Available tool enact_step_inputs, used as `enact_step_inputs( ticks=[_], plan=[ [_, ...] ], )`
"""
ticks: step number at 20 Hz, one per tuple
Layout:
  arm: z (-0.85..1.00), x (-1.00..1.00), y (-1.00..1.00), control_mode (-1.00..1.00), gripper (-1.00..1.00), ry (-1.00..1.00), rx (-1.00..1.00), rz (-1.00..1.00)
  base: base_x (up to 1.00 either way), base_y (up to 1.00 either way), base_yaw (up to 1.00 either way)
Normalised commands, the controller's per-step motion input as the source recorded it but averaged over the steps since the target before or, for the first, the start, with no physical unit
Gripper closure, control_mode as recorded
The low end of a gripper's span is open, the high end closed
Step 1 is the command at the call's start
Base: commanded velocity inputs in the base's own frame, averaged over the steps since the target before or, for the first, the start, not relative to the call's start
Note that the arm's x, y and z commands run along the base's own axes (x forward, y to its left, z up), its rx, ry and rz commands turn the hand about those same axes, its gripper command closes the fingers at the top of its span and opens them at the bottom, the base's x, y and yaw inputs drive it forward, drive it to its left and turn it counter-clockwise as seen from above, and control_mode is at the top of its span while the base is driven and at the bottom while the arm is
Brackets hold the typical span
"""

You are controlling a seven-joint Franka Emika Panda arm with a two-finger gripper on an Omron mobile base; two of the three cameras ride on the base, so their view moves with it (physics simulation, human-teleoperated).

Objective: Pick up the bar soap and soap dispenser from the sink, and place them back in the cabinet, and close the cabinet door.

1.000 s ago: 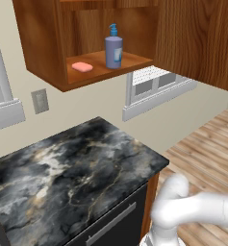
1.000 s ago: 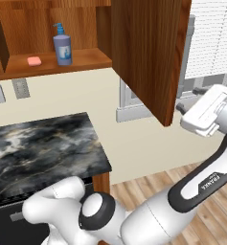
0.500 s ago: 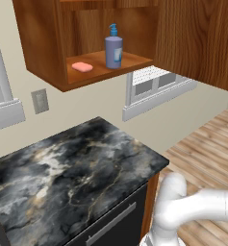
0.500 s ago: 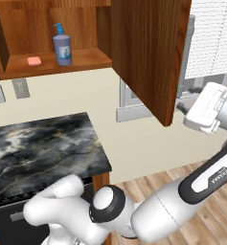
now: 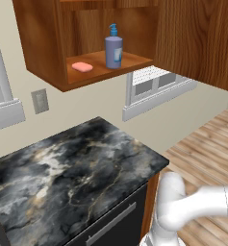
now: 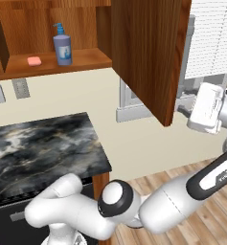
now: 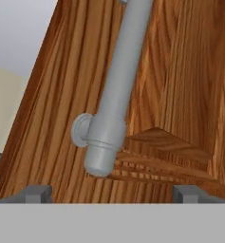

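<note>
The cabinet point(image 5: 48, 72) hangs open on the wall. On its shelf lies the pink bar soap point(image 5: 82, 67) point(image 6: 34, 61), with the blue soap dispenser point(image 5: 114, 48) point(image 6: 62, 45) upright to its right. The cabinet door point(image 6: 151, 52) point(image 5: 197, 38) stands swung out wide. My gripper point(image 7: 111, 192) point(image 6: 184, 111) is open just outside the door's front face, close to the lower end of the silver bar handle point(image 7: 116, 95). Nothing is between its fingertips point(image 7: 35, 193). The sink is out of view.
A black marble counter point(image 5: 72, 178) point(image 6: 38, 148) lies under the cabinet, with a dark drawer front point(image 5: 110, 226) below it. A wall outlet point(image 5: 39, 101) and a window with blinds point(image 6: 208, 43) are on the wall. Wooden floor point(image 5: 207, 149) spreads to the right.
In the right base view the hand has turned a little and edged toward the door. The soap, the dispenser and the door have not moved.
</note>
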Motion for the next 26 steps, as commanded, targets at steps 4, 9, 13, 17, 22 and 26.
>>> enact_step_inputs(
  ticks=[4, 9, 13, 17, 22, 26],
  plan=[
    [0.00, 0.00, 0.27, -1.00, -1.00, 0.02, 0.00, 0.10, 0.00, 0.00, 0.00],
    [0.00, 0.00, 0.30, -1.00, -1.00, 0.01, 0.00, 0.09, 0.00, 0.00, 0.00],
    [0.00, 0.00, 0.33, -1.00, -1.00, 0.02, 0.00, 0.07, 0.00, 0.00, 0.00],
    [0.00, -0.02, 0.35, -1.00, -1.00, 0.04, 0.01, 0.06, 0.00, 0.00, 0.00],
    [0.00, -0.09, 0.37, -1.00, -1.00, 0.05, 0.02, 0.04, 0.00, 0.00, 0.00],
    [0.00, -0.19, 0.41, -1.00, -1.00, 0.04, 0.01, 0.02, 0.00, 0.00, 0.00]
  ],
)
